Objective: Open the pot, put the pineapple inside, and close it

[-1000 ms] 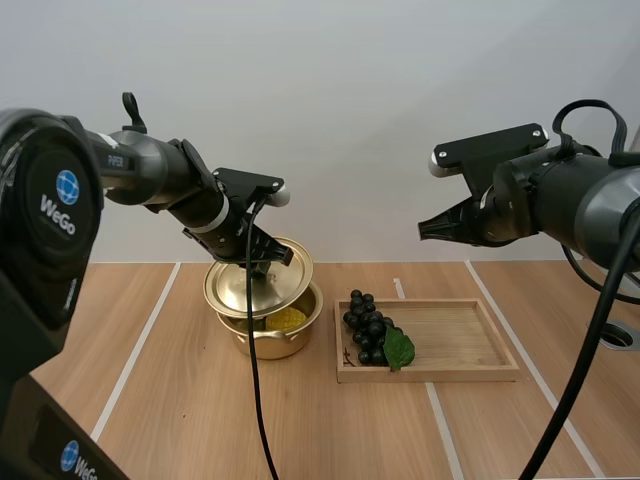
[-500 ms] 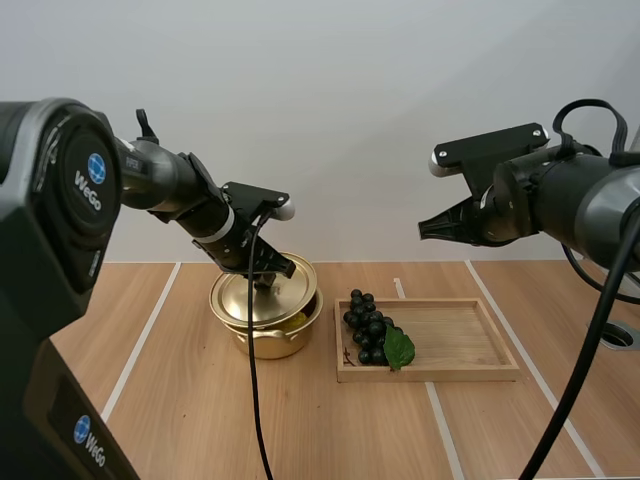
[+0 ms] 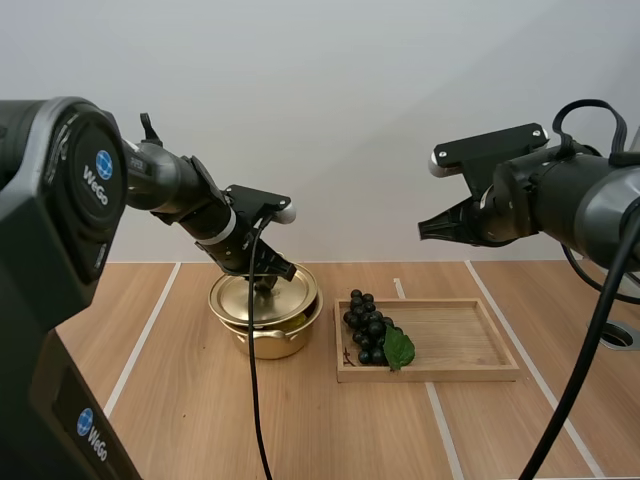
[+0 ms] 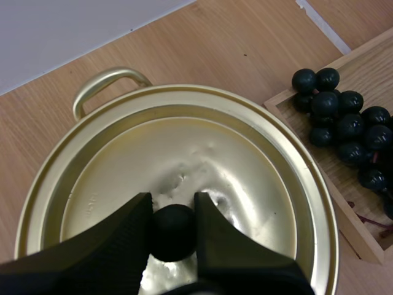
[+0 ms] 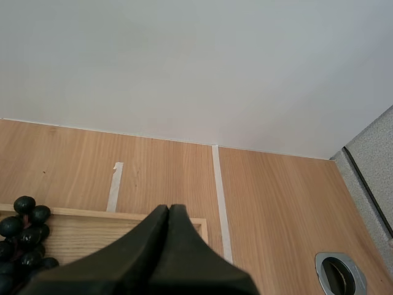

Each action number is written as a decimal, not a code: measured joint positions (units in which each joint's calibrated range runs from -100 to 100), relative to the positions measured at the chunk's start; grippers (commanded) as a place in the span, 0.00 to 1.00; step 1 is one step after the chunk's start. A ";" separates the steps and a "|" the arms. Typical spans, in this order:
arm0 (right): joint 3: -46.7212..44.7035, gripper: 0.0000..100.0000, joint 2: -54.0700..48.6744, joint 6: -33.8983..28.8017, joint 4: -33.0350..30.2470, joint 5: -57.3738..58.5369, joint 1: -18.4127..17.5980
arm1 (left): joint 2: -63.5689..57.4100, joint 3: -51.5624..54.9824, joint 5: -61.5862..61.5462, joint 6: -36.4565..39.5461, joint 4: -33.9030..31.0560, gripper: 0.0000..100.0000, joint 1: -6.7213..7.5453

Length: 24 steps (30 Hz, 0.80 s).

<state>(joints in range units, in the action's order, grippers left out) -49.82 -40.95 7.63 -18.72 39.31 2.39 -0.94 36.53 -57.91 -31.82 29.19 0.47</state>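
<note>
On the pot (image 3: pixel 272 340), the lid (image 3: pixel 262 293) is laid over the mouth; full seating cannot be confirmed. The lid's black knob (image 4: pixel 173 230) is pinched between the fingers of the left gripper (image 4: pixel 172 206), from above the pot. The wooden tray (image 3: pixel 450 345) is placed just right of the pot, with 1 bunch of grapes (image 3: pixel 368 325) at its pot-side end. The right gripper (image 3: pixel 424 231) is held high, well right of the pot, fingers pressed together on nothing.
</note>
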 measured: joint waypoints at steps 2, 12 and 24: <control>0.00 0.00 0.00 0.00 0.00 0.00 0.00 | 0.11 0.00 -0.24 0.00 0.00 0.00 0.70; 0.00 0.00 0.00 0.00 -0.09 0.00 0.00 | 0.74 0.00 -1.00 0.04 -0.16 0.00 2.36; 0.00 0.00 0.00 0.00 -0.09 0.00 0.00 | 0.03 0.00 0.56 2.96 -4.70 0.00 2.45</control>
<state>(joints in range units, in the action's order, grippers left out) -49.82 -40.95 7.63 -18.81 39.31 2.39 -0.90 36.53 -57.35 -28.86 24.48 2.92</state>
